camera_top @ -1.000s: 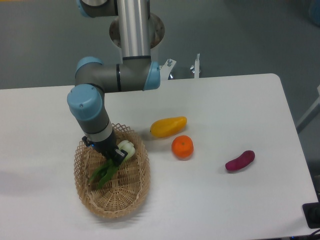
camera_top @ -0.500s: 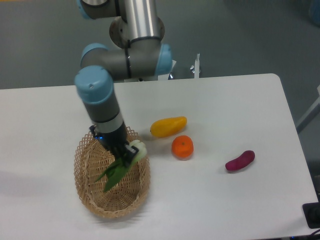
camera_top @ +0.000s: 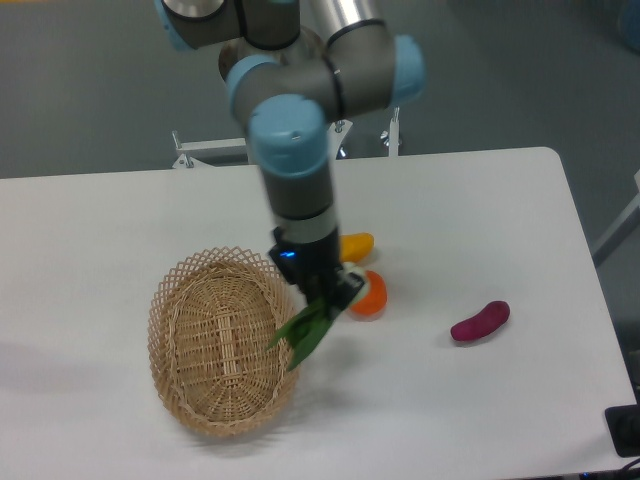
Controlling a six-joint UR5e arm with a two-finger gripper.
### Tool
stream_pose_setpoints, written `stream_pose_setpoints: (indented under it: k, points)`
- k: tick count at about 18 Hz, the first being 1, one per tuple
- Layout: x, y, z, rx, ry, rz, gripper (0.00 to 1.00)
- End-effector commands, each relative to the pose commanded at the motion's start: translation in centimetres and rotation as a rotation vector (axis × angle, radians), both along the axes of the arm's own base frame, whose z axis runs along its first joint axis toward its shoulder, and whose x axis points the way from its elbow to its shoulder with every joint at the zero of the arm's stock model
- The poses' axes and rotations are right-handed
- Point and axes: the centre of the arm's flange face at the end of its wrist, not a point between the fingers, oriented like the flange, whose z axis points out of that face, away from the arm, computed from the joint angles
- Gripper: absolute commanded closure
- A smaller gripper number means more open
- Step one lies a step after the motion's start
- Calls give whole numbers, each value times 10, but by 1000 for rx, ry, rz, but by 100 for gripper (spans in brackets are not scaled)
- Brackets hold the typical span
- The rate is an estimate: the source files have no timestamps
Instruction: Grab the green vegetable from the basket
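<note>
My gripper [camera_top: 330, 293] is shut on the green vegetable [camera_top: 305, 330], a small bok choy. It hangs in the air just past the right rim of the basket [camera_top: 185, 345], its dark leaves pointing down and left over the rim. Its pale stem end is mostly hidden by the fingers. The woven tan basket lies on the white table at the front left and holds nothing that I can see.
A yellow fruit [camera_top: 357, 243] and an orange [camera_top: 375, 295] lie right behind the gripper, both partly hidden by it. A purple sweet potato [camera_top: 480, 321] lies farther right. The arm's column stands at the table's back edge.
The gripper has lifted the bok choy out of the basket and carried it to the right, from over the basket's middle to beyond its right rim, in front of the orange.
</note>
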Motion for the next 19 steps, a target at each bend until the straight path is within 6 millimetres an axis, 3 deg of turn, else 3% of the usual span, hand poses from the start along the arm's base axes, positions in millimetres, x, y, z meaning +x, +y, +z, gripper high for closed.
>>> stream_pose_setpoints:
  k: [7,19]
  points:
    - [-33,-35,7,-23,10,-63,62]
    - [-35,-37,7,-21,11,-69,62]
